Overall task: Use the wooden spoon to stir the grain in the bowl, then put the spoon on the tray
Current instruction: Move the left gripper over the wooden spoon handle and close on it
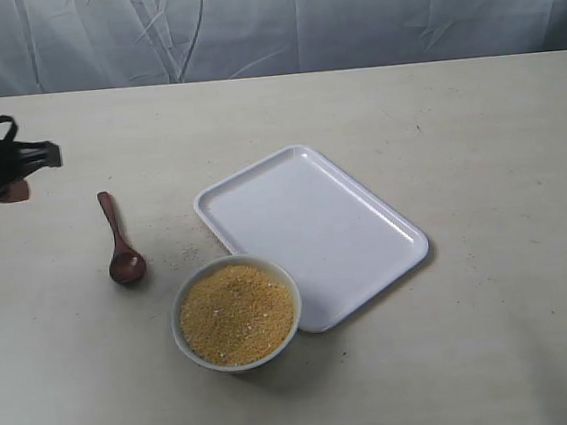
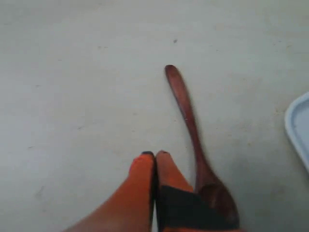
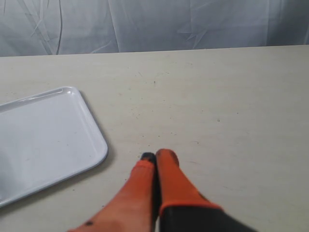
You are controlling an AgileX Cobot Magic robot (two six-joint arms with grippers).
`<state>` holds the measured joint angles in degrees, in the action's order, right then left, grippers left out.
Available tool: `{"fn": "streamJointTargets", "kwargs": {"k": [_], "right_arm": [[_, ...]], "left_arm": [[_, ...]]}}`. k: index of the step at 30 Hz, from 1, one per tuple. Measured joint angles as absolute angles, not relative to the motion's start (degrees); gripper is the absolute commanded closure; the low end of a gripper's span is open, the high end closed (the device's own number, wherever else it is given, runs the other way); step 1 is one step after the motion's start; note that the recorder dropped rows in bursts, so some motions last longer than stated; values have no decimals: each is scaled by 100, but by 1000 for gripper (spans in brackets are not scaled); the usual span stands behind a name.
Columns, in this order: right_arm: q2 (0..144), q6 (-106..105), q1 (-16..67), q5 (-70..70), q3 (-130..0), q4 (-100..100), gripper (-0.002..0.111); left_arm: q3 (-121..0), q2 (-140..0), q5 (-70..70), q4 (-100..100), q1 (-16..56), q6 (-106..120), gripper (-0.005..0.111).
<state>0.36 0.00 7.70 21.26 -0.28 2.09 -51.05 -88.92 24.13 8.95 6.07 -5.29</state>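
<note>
The dark wooden spoon (image 1: 119, 242) lies flat on the table, left of the tray, its oval end nearest the bowl. The small white bowl (image 1: 236, 312) holds a mound of golden grain (image 1: 237, 313) and touches the tray's near-left edge. The white rectangular tray (image 1: 311, 232) lies bare and turned at an angle. My left gripper (image 2: 154, 154) is shut with nothing in it, hovering beside the spoon (image 2: 193, 145); its black body shows at the exterior view's left edge (image 1: 3, 164). My right gripper (image 3: 155, 155) is shut and empty over bare table beside the tray's corner (image 3: 48, 135); the exterior view does not show it.
A wrinkled pale cloth backdrop (image 1: 265, 18) closes the far side of the table. A few spilled grains (image 1: 182, 254) dot the tabletop between spoon and tray. The tray's edge shows in the left wrist view (image 2: 298, 128).
</note>
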Motion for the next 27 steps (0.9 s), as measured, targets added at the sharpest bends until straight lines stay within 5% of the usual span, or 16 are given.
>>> {"fn": "streamJointTargets", "kwargs": {"k": [5,11,27], "right_arm": [[36,0,770,2126,-28,209,108],[36,0,770,2126,-28,209,108],[36,0,770,2126,-28,209,108]], "left_arm": [[-5859,-9800,2528,921,1172,-814,92],[-6190,-10495,2511,921,1348,-1135,61],[-6241,-11436,1592,760,1282,-1455,59]]}}
